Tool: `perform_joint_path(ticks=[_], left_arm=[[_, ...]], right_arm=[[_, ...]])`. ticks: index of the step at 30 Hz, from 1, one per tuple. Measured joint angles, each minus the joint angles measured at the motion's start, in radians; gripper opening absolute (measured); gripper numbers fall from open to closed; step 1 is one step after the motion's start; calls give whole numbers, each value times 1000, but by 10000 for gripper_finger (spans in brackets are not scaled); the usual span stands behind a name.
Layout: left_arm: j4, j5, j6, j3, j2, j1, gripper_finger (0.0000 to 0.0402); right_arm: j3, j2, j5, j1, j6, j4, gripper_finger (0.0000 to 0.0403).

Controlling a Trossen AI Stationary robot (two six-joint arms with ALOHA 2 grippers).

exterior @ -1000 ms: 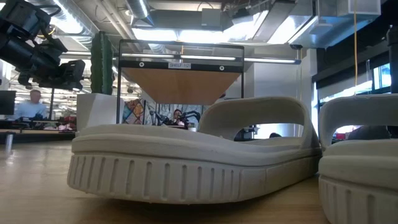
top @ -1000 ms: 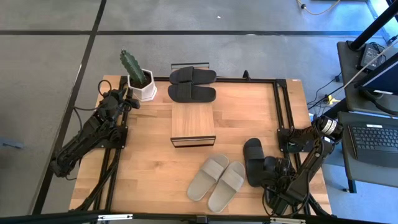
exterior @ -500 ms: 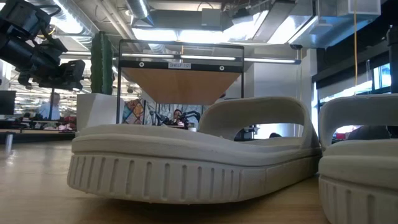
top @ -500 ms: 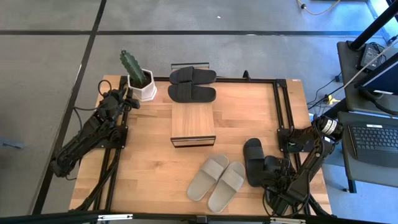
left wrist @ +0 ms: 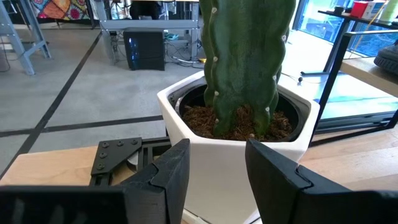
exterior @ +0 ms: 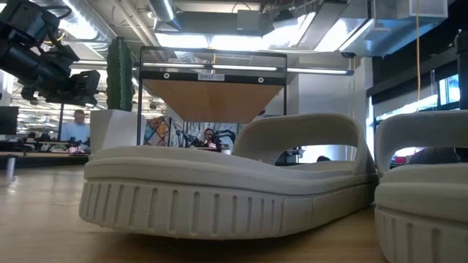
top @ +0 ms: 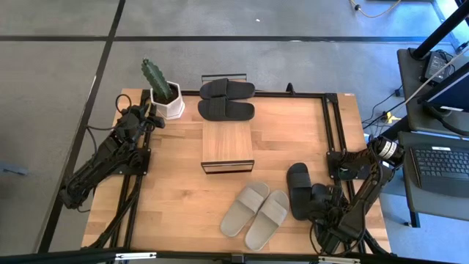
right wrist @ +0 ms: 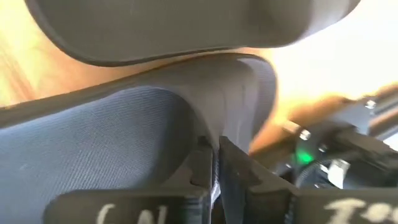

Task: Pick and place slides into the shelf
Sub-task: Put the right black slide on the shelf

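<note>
High view shows the wooden table (top: 176, 198) with the shelf (top: 227, 144) standing near its middle, its light plank top facing up. On the shelf's far end, a black pair of slides (top: 226, 99) lies side by side. A grey-beige pair (top: 256, 213) lies near the front edge, right of centre, the two sandals touching along their sides. Just right of that pair, a black slide (top: 298, 189) lies lengthwise, and the right gripper (top: 319, 196) sits at its right side, low at the table's near right corner.

Right wrist view fills with the strap of that black slide (right wrist: 124, 118); the right gripper's fingers (right wrist: 233, 165) are pinched together on the strap's edge, so the tool is clenched on the sandal. A second black sandal (right wrist: 186, 25) shows right beside it in this view.

At the far left corner, the left gripper (top: 154, 117) waits just beside the white cactus pot (top: 170, 105). Left wrist view shows its two fingers (left wrist: 177, 168) spread apart, released, with the pot (left wrist: 236, 155) and its green cactus (left wrist: 245, 56) just ahead of them.

Low view is taken up by the grey-beige slides (exterior: 227, 190), with the shelf (exterior: 212, 73) behind them and a person (exterior: 75, 128) in the room beyond the table.
</note>
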State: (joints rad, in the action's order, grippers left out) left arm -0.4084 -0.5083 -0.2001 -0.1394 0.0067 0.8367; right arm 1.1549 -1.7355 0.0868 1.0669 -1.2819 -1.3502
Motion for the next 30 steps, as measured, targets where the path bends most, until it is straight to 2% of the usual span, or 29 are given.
perform_joint_path(ticks=[9, 15, 21, 28, 30], left_arm=[[0, 0, 0, 0, 0, 0, 147], [0, 0, -1, 0, 0, 0, 147], [0, 0, -2, 0, 0, 0, 147], [0, 0, -2, 0, 0, 0, 147], [-1, 0, -2, 0, 0, 0, 147]], right_arm=[[191, 0, -2, -32, 8, -216, 12], [262, 2, 28, -69, 104, -219, 12], [270, 2, 200, -131, 229, -220, 12], [273, 2, 559, -218, 527, -221, 12], [295, 2, 589, -238, 591, -225, 12]])
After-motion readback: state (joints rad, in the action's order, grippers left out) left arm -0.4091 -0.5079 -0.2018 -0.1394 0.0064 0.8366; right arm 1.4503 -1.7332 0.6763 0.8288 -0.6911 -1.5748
